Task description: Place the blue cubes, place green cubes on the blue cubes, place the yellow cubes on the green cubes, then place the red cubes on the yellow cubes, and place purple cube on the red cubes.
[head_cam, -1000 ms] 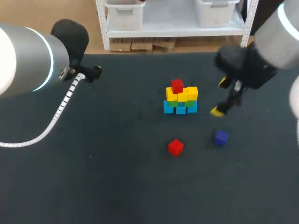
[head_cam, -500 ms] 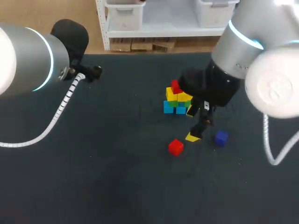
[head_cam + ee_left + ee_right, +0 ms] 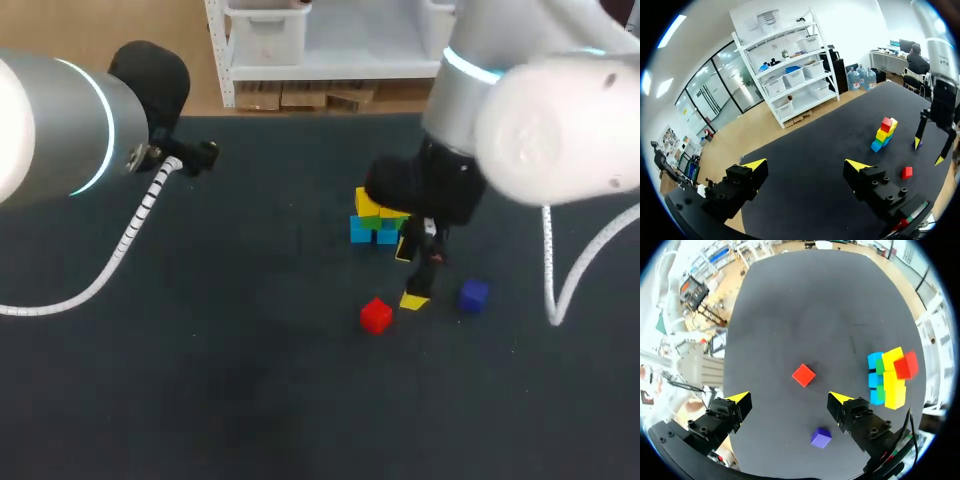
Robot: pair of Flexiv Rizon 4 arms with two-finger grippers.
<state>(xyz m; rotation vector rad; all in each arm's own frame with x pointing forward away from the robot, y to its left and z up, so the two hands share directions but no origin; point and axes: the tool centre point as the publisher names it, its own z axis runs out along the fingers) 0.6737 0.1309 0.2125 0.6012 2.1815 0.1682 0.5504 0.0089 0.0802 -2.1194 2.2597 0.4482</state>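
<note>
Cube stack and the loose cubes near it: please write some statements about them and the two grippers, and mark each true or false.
1. The stack carries one red cube on its yellow layer. True.
2. The right gripper is shut on the loose red cube. False: it is open, and that cube lies on the table ahead of it, untouched.
3. The purple cube sits on top of the stack. False: it lies on the table, apart from the stack.
4. The left gripper is open and holds nothing. True.
</note>
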